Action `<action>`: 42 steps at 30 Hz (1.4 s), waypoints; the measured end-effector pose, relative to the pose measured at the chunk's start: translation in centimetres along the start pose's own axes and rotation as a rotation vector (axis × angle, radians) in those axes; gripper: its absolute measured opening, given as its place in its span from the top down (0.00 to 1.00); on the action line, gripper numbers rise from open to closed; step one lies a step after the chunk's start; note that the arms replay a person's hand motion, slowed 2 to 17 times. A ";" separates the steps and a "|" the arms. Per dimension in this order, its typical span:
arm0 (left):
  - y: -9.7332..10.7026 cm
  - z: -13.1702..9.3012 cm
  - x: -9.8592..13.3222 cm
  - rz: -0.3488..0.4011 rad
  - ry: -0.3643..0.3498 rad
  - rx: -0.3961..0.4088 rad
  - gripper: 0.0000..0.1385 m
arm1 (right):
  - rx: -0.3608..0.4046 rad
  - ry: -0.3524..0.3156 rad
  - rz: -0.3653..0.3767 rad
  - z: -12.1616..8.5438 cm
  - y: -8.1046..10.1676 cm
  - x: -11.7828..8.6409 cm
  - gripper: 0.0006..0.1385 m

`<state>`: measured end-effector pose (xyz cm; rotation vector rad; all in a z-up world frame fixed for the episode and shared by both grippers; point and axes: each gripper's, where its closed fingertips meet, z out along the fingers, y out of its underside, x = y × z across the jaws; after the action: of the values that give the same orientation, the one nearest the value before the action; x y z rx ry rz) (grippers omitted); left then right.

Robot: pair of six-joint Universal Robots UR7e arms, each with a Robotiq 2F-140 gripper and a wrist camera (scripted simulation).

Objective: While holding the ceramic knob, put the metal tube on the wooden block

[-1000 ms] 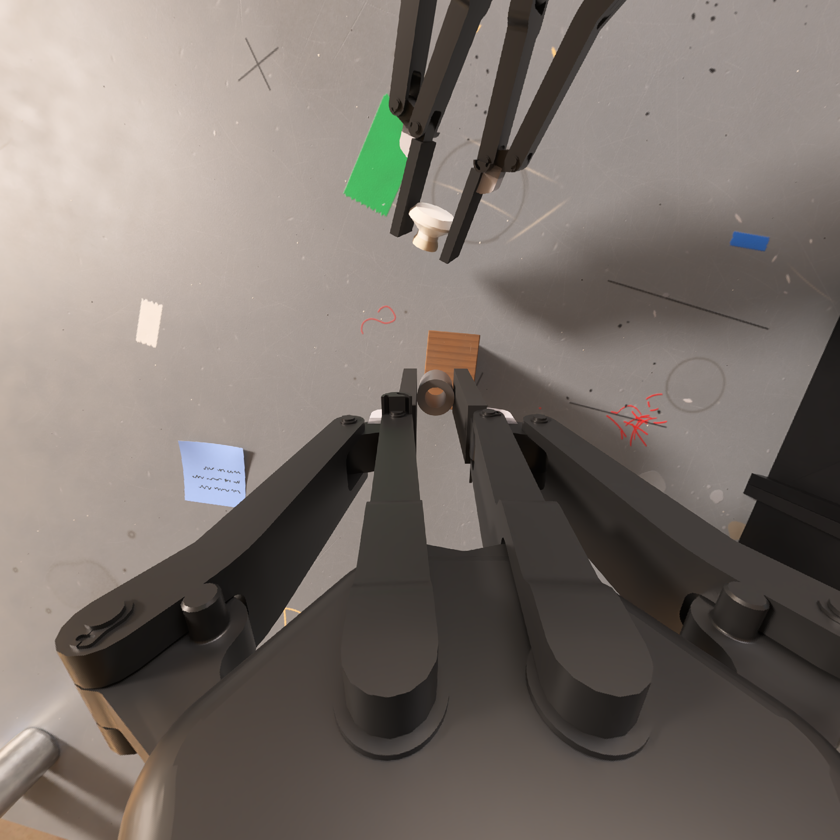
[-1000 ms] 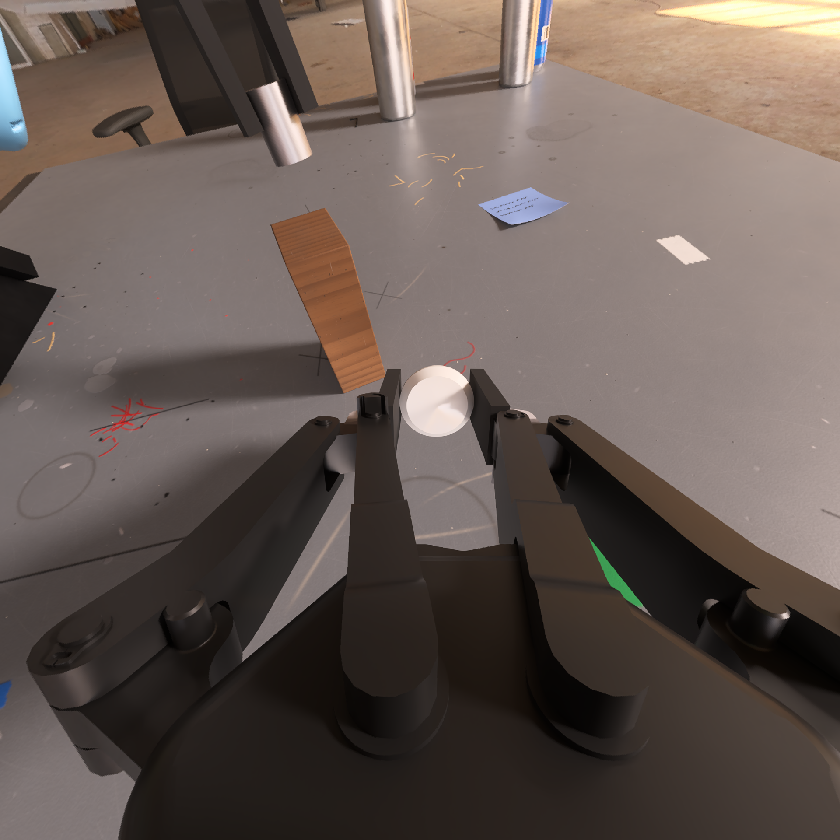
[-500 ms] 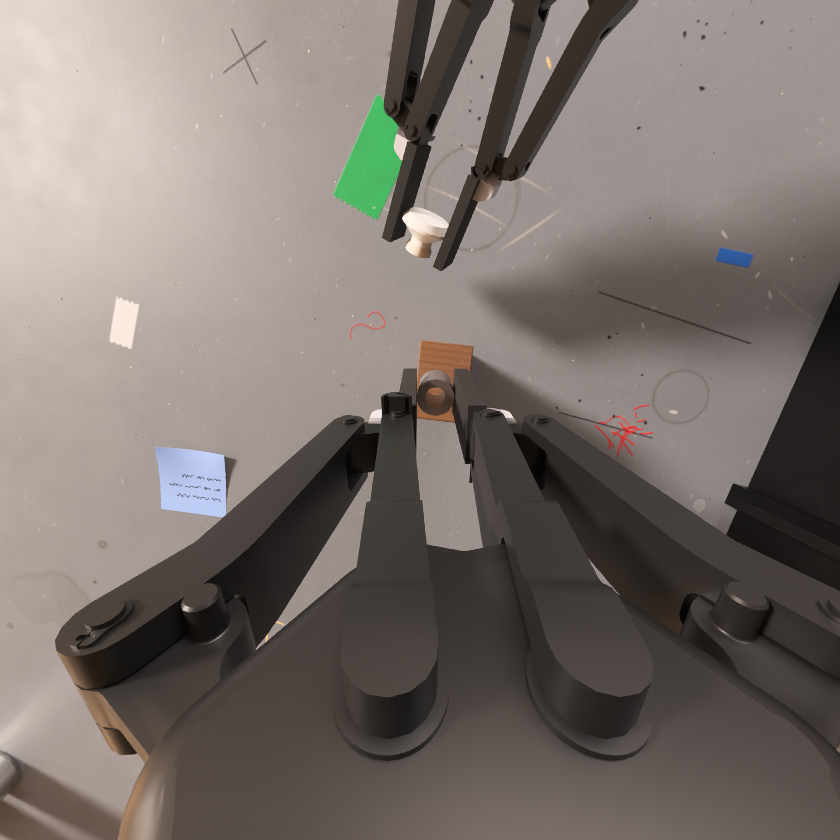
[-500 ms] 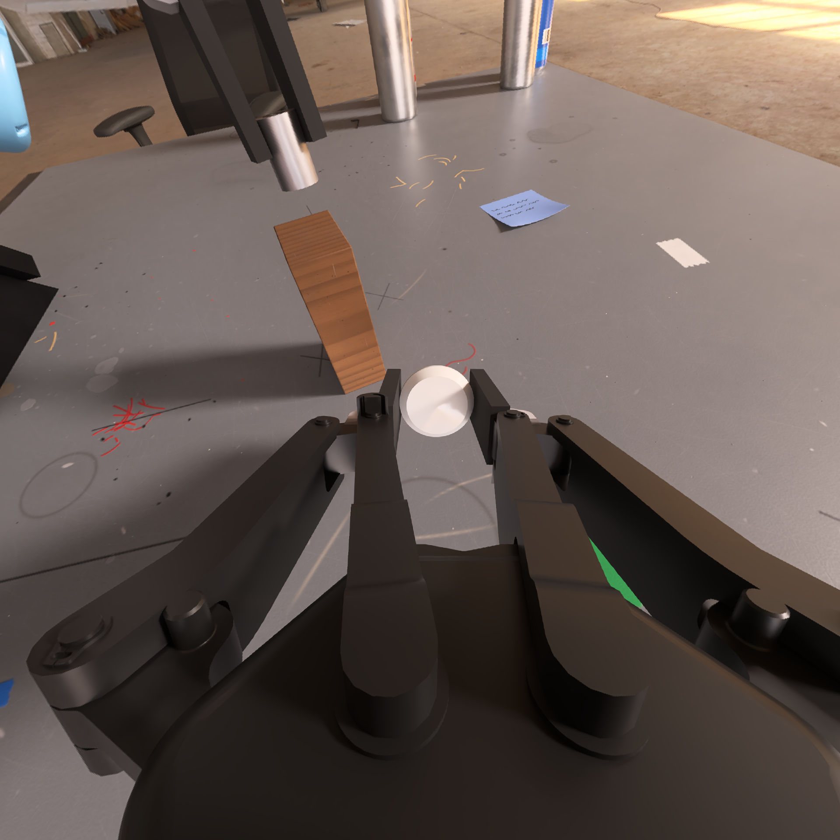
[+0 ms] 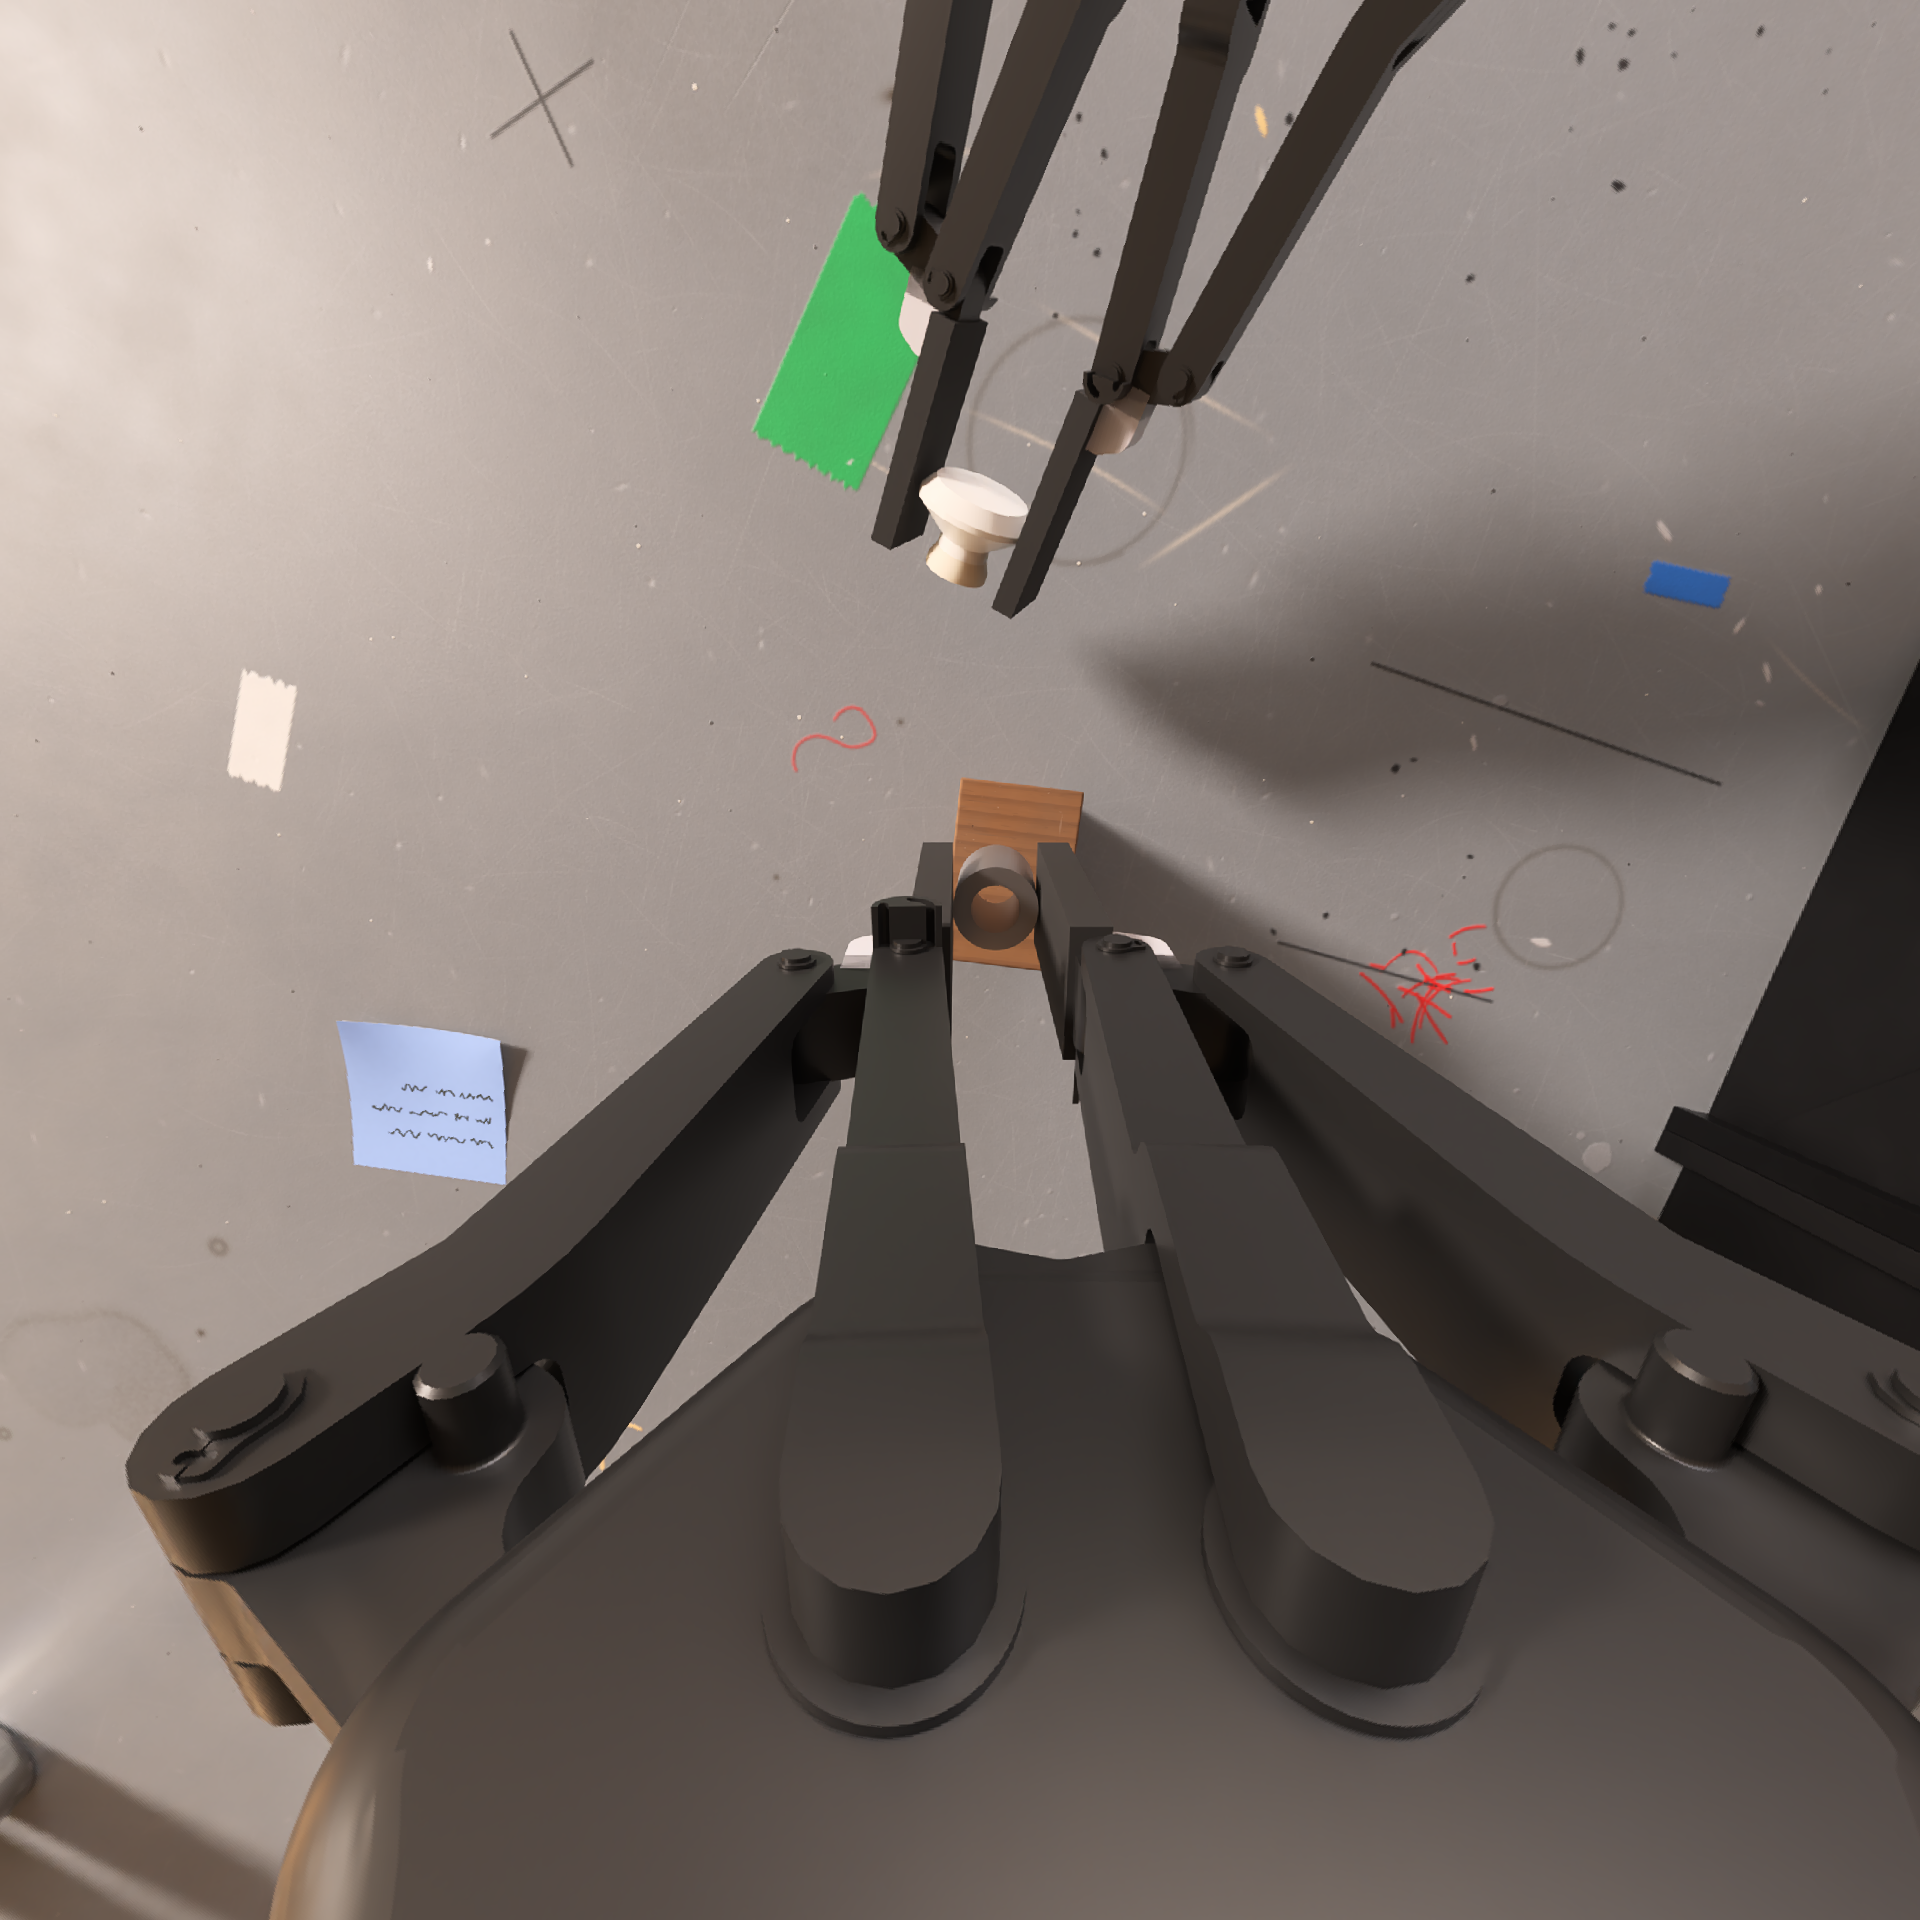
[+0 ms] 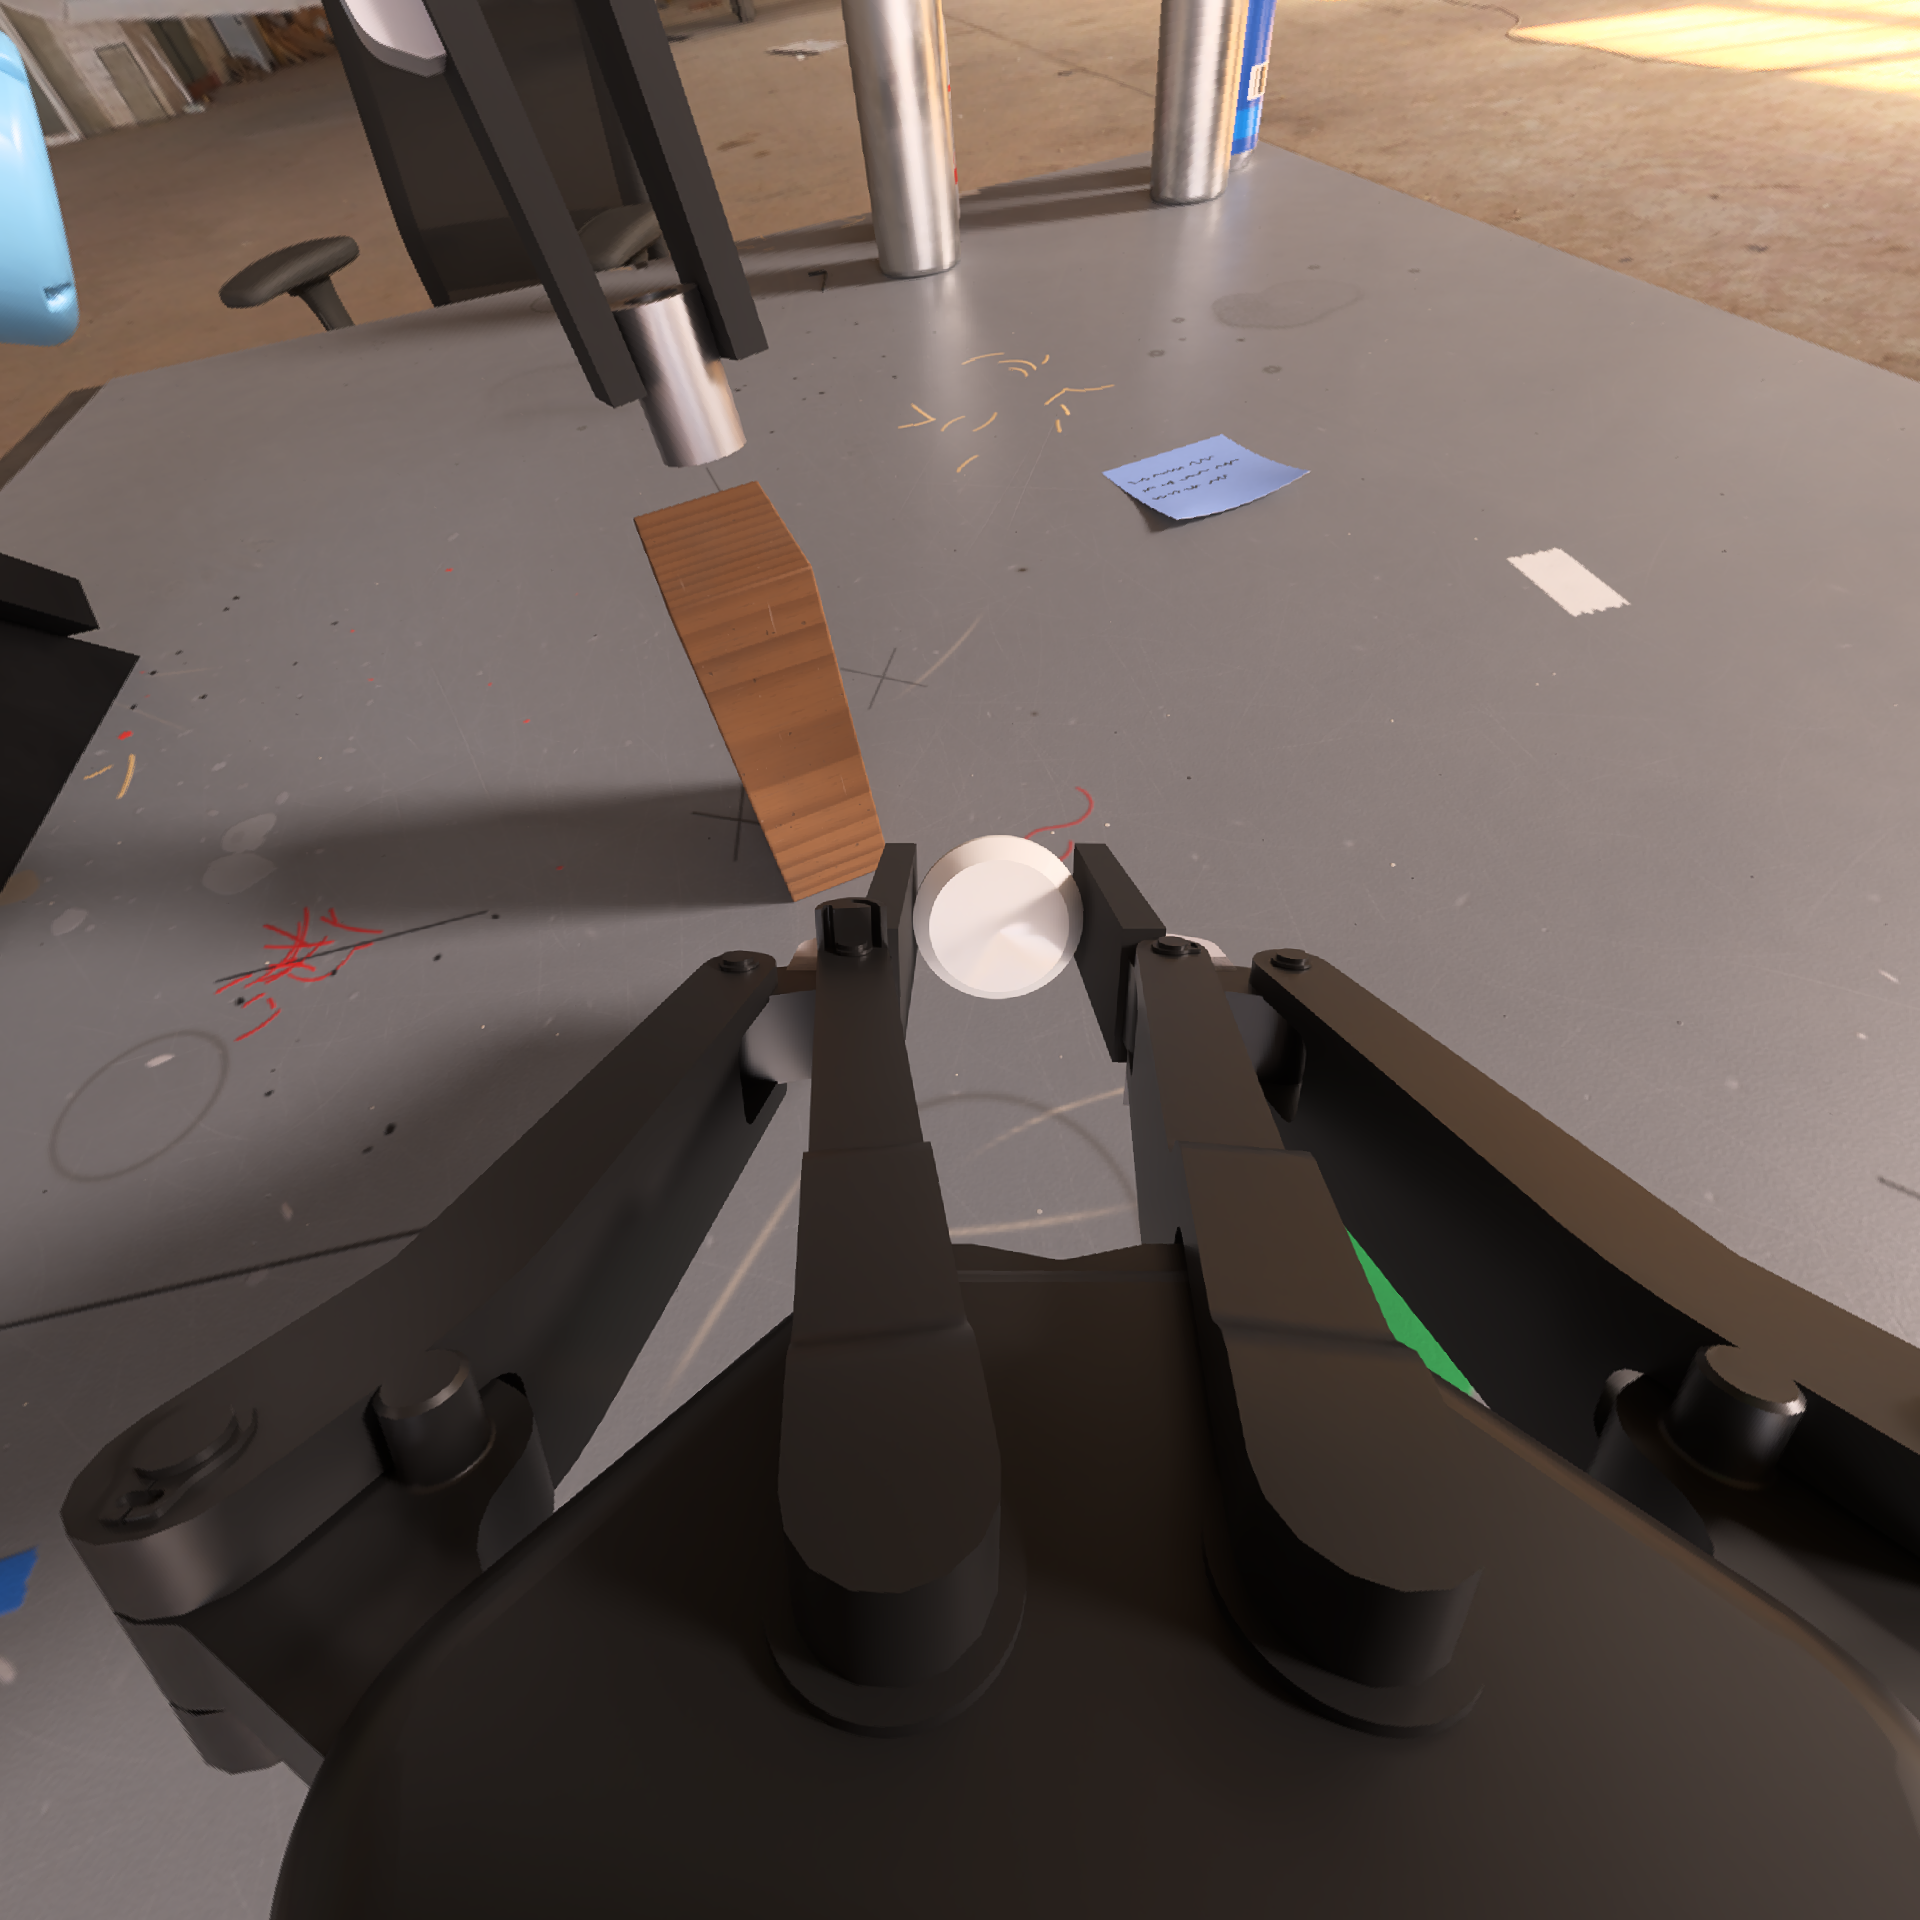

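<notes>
Left gripper (image 5: 995, 902) clenched on the metal tube (image 6: 684, 387), held upright just above the far end of the wooden block (image 6: 764, 677) on the grey table (image 6: 1351, 790); right gripper (image 6: 995, 906) grips the white ceramic knob (image 6: 995, 920) nearer, off the surface.

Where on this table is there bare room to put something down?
Bare grey table lies between the white tape strip and the blue sticky note, and on past the strip. It is crowded around the wooden block, where the left gripper hangs with the metal tube and the right gripper holds the ceramic knob.
</notes>
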<state>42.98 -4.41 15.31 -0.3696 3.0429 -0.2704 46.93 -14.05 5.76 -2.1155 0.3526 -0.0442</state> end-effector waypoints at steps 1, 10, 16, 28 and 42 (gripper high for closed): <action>0.0 0.0 0.0 0.000 0.000 -0.001 0.84 | -0.001 0.000 0.000 0.0 0.0 0.0 0.71; -0.1 0.2 0.1 0.003 0.008 -0.011 0.84 | -0.003 -0.003 -0.004 0.0 0.0 -0.1 0.71; -0.2 0.3 0.2 0.008 0.007 -0.019 0.84 | -0.003 -0.004 -0.005 0.0 0.0 -0.1 0.71; 0.1 0.5 0.1 0.030 -0.008 -0.052 0.84 | 0.001 -0.004 -0.004 0.0 -0.1 -0.1 0.71; 0.2 0.9 0.4 0.057 0.005 -0.071 0.84 | 0.005 -0.006 -0.003 -0.1 -0.2 -0.2 0.71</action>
<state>42.59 -4.48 14.39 -0.2867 3.0681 -0.1613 46.81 -13.97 5.95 -2.1107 0.3448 -0.0406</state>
